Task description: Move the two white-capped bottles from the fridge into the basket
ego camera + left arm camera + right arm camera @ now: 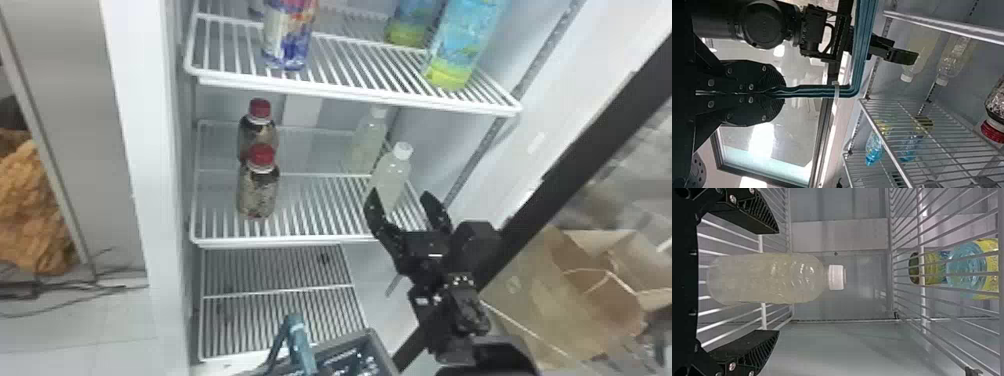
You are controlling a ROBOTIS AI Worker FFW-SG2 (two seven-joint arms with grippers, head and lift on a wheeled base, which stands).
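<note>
In the head view my right gripper point(400, 196) stands open at the middle shelf, just in front of the nearer white-capped bottle point(391, 175). The other white-capped bottle point(369, 137) stands upright behind it. The right wrist view has the nearer bottle point(770, 279) between the spread fingers of my right gripper point(777, 282), with space on both sides. At the head view's bottom edge is the basket point(374, 342) with its teal handle point(300, 345). My left gripper point(782, 93) is shut on that handle point(809, 91) in the left wrist view.
Two red-capped bottles point(258, 187) stand on the left of the middle shelf point(320, 205). The upper shelf point(350, 95) above holds more bottles. A black-edged door point(565, 175) slants along the fridge's right, with a cardboard box point(545, 300) beyond it.
</note>
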